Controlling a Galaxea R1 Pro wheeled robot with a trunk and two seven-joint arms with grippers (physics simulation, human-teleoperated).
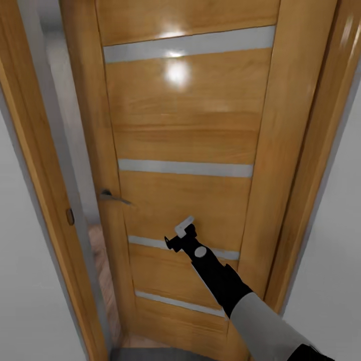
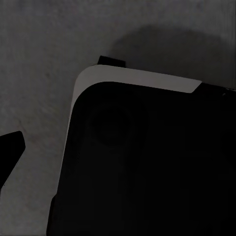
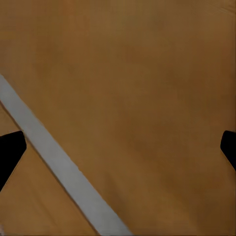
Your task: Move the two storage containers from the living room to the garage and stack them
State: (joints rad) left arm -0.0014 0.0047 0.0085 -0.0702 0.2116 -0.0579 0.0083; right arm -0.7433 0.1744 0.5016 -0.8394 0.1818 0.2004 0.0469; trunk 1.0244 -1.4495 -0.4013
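- Head view: the right gripper (image 1: 183,234) reaches toward a wooden door (image 1: 185,130) with pale horizontal strips, well right of its handle (image 1: 113,197).
- Left wrist view: dark floor (image 2: 44,44); the left jaws' state cannot be told.
- Right wrist view: fingertips (image 3: 10,150) spread wide, facing the door.

Wooden door (image 1: 185,150) ahead, narrow gap beside

home interior | wooden door (image 1: 185,150) | lever handle (image 1: 113,197) | white walls (image 1: 25,281)
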